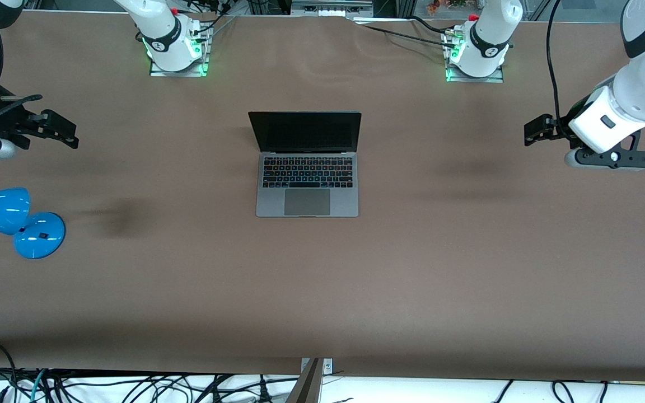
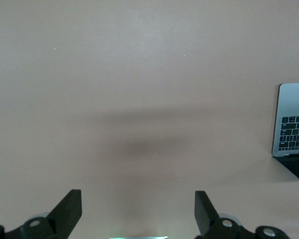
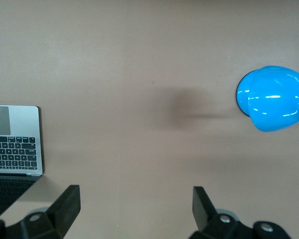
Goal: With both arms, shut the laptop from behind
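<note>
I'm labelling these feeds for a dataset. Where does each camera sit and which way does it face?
Front view: high across the table, facing both bases; open laptop, left gripper, right gripper.
Left wrist view: looks down past open jaws at mostly bare table, part of the laptop at the right edge.
Right wrist view: looks down past open jaws; blue lamp.
All three share the laptop.

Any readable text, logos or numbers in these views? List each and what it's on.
None can be read.
Laptop keyboard: key legends show as white specks, too small to read.
Right arm's base and left arm's base: dark band with a small round mark and lettering, too small to read.
Blue desk lamp: no text visible.
</note>
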You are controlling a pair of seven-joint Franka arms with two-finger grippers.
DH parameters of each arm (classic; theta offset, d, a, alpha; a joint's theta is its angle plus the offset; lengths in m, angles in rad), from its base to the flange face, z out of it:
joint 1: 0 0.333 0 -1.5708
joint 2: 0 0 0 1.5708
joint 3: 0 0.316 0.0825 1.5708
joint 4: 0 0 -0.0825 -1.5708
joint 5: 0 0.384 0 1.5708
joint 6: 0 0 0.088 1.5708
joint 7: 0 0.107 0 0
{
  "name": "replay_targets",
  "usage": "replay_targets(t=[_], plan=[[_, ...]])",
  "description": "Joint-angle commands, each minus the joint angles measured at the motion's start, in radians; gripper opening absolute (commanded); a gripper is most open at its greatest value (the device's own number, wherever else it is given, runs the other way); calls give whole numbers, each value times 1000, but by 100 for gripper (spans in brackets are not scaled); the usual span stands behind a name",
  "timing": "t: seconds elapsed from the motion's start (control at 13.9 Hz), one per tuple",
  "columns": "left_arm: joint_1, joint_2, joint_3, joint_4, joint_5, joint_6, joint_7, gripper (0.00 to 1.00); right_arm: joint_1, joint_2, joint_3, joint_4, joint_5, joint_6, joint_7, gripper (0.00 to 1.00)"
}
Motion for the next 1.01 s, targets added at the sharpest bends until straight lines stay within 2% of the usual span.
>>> replay_targets(t=[0.0, 0.94], plan=[[6, -41, 0, -32, -31, 32, -4, 100, -13, -29, 10, -29, 2, 14, -5, 100], [6, -59, -3, -43, -62, 17, -33, 100, -13, -21, 16, -47, 1, 0, -3, 100]])
